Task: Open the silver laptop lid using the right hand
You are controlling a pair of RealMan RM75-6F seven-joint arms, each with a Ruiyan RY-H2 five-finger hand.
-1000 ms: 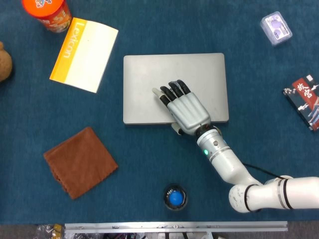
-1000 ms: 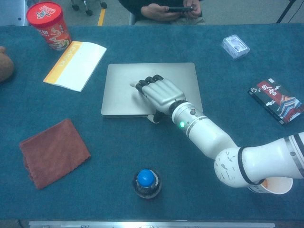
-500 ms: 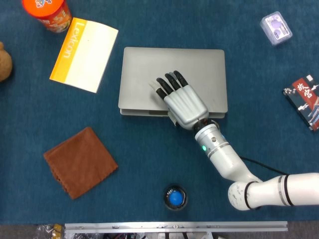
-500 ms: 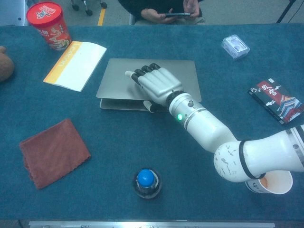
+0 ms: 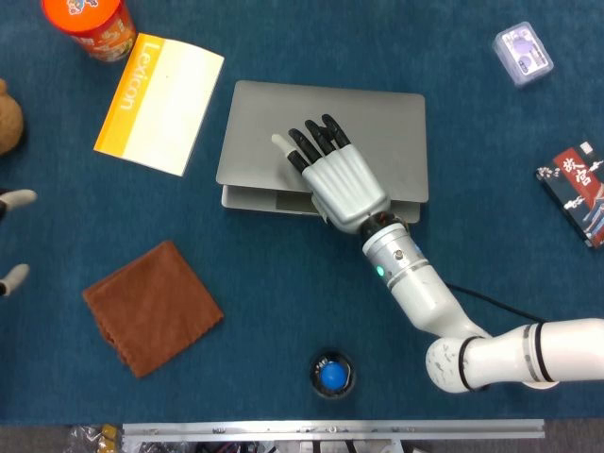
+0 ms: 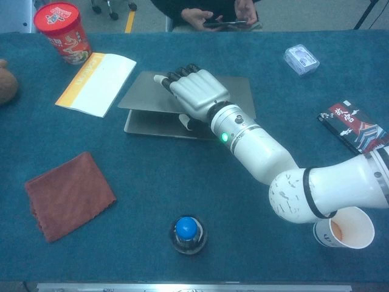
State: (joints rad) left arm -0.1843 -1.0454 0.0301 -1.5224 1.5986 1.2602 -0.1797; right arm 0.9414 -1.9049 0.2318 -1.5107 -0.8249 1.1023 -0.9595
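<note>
Laptop (image 5: 377,132): silver; sits near the middle of the desk (image 5: 283,311), lid raised a little off the base along the near edge, with a gap visible between lid and base in both views.
Right hand (image 5: 342,184): grips the near edge of the lid; fingers (image 5: 311,142) lie flat along the lid top, thumb tucked under the edge.
Left hand (image 5: 14,236): only pale fingertips show at the left border of the head view; whether they are spread or closed cannot be told.
Booklet (image 5: 160,102): yellow and white, flat on the desk just left of the laptop.
Red cup (image 6: 61,29): upright at the far left corner, beside the booklet.
Brown cloth (image 5: 151,307): flat, near left of the laptop, well apart from it.
Blue-capped bottle (image 6: 187,233): upright near the front edge.
Paper cup (image 6: 343,228): near right, beside the right arm.
Dark packet (image 5: 578,189): flat at the right edge.
Clear box (image 5: 522,52): far right corner.
</note>
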